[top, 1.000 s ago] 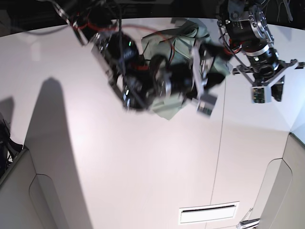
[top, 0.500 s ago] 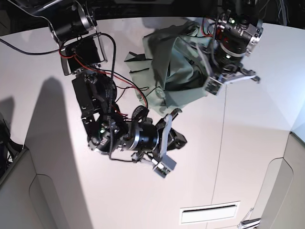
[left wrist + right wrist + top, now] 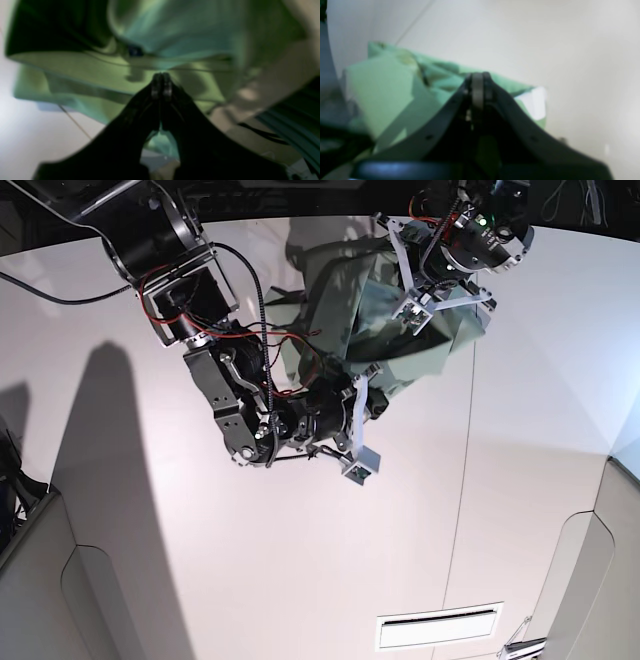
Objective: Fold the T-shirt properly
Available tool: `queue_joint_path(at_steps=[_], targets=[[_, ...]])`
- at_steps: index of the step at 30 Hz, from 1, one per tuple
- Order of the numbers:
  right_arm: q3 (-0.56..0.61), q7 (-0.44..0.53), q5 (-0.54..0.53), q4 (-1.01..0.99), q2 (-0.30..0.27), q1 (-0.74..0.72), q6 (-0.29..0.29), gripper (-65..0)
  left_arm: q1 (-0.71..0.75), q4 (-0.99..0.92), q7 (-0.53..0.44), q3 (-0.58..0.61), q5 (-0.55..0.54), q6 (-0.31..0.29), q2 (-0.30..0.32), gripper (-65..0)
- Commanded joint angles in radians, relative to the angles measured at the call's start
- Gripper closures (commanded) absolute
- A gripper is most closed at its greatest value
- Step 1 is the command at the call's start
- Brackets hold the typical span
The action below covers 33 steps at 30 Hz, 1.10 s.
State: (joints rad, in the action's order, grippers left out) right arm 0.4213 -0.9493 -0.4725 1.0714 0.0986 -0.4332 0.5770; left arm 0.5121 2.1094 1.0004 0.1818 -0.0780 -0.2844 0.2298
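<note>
R hand (image 3: 368,402) now back at shirt (image 3: 345,305) edge after swinging clear, clenched, prob w/ cloth pinched tho blur hides it; L hand (image 3: 420,315) clenched at shirt top; shirt bunched upper centre of tabletop (image 3: 300,580), so fold barely begun.

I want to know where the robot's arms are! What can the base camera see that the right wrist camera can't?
Only the base view shows both arms together, with red and black cables, the left gripper over the bunched T-shirt, and a white slot low in the table. Only the right wrist view shows the right gripper up close, its jaws shut, with green cloth behind them. Both show the green T-shirt lying on the pale table.
</note>
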Motion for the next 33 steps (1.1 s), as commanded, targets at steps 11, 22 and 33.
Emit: queue_joint_path(at_steps=[11,22,33], targets=[[-0.003,-0.115,-0.206,0.195,-0.265,0.13,-0.003,0.0,-0.239,-0.323,-0.105,-0.002,0.188,0.064,0.003,0.0],[-0.181,-0.177,-0.276,0.55,-0.397,0.327,-0.014,0.0,-0.479,-0.375,-0.151,-0.001,0.137,0.064,0.003,0.0],[-0.316,-0.223,-0.39,0.65,-0.397,0.329,-0.019,0.0,-0.481,-0.179,-0.053,-0.037,0.101,0.077,0.004,0.0]])
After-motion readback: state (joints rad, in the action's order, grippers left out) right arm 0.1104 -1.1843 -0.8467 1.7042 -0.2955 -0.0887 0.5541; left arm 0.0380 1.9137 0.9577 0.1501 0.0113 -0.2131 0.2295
